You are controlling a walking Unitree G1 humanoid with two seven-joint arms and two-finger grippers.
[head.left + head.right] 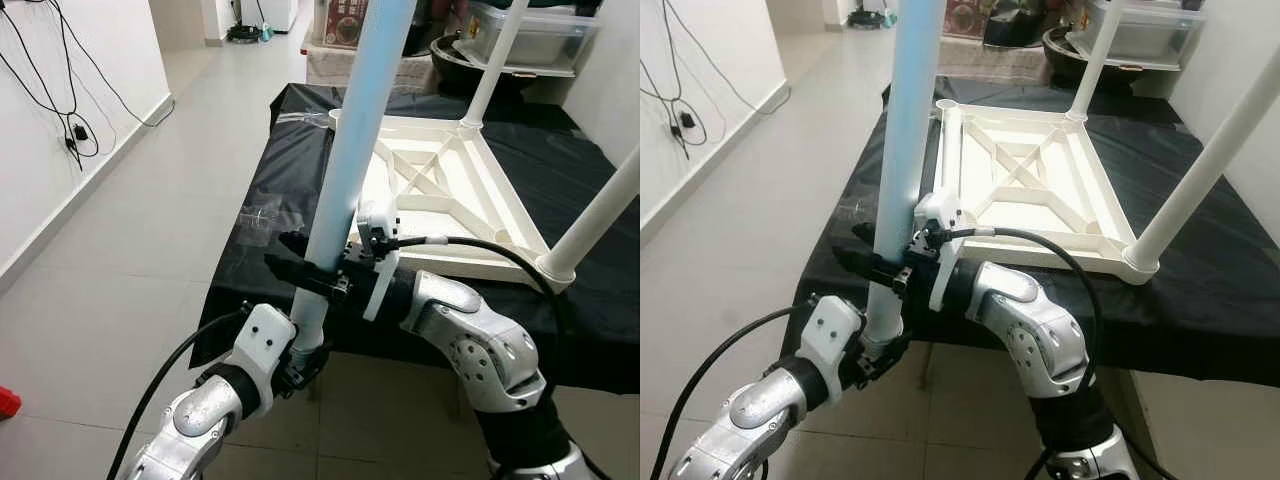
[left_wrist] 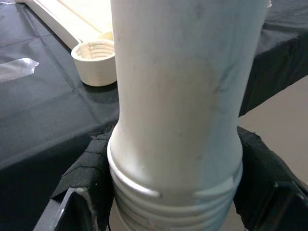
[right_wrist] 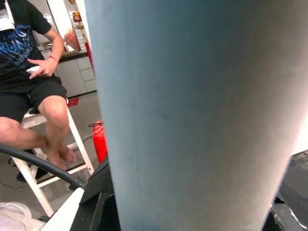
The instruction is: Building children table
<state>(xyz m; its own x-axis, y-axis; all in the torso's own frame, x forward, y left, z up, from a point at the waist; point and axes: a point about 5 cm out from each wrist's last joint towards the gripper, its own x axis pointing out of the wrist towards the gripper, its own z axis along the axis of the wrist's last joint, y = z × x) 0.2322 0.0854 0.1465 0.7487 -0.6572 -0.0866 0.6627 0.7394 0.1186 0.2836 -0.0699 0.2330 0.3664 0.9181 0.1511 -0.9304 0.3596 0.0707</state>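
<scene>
At six o'clock, nearest the camera, the left gripper [image 1: 300, 365] clamps the threaded lower end of a long pale-blue plastic table leg [image 1: 345, 170]; just above it, the right gripper [image 1: 305, 268] is closed around the same tube, which stands nearly upright; beyond, at twelve to two o'clock, the white plastic tabletop frame [image 1: 450, 200] lies upside down on a black-covered table [image 1: 260, 270]; two white legs [image 1: 590, 225] already stand in its corners, while the near-left threaded socket [image 2: 95, 62] waits empty, so I judge the work roughly half done.

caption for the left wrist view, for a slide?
Left gripper clamps the table leg by its threads, beside an empty socket.
</scene>
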